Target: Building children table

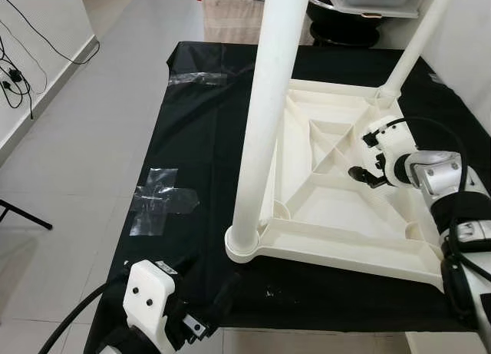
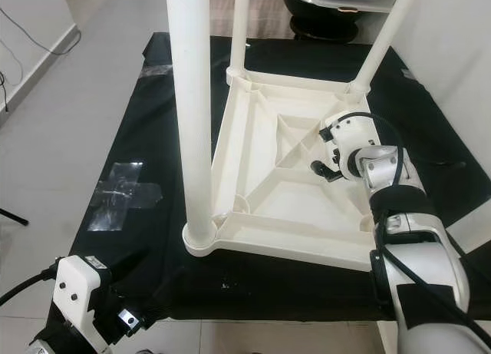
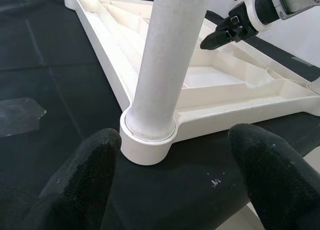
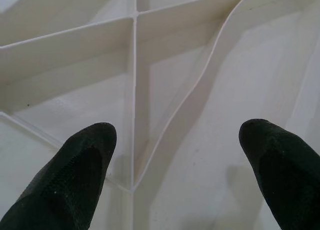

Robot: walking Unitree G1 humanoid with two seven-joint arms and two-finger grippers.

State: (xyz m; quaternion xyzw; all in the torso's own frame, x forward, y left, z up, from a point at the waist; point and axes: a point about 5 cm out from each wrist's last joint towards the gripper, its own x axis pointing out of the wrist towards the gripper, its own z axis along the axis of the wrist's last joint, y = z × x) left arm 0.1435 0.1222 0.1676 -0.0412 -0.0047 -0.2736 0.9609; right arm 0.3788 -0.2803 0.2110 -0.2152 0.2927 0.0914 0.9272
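The upturned white tabletop (image 1: 360, 223) lies on black sheeting (image 1: 199, 131), legs (image 1: 265, 116) standing up. The right tool (image 4: 175, 155) hovers over its ribs, fingers apart. The left tool (image 3: 175, 180) sits spread before the near leg.

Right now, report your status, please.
Both hands open: left hand near the front leg, right hand over the upturned tabletop. Four legs standing. Nothing blocking.
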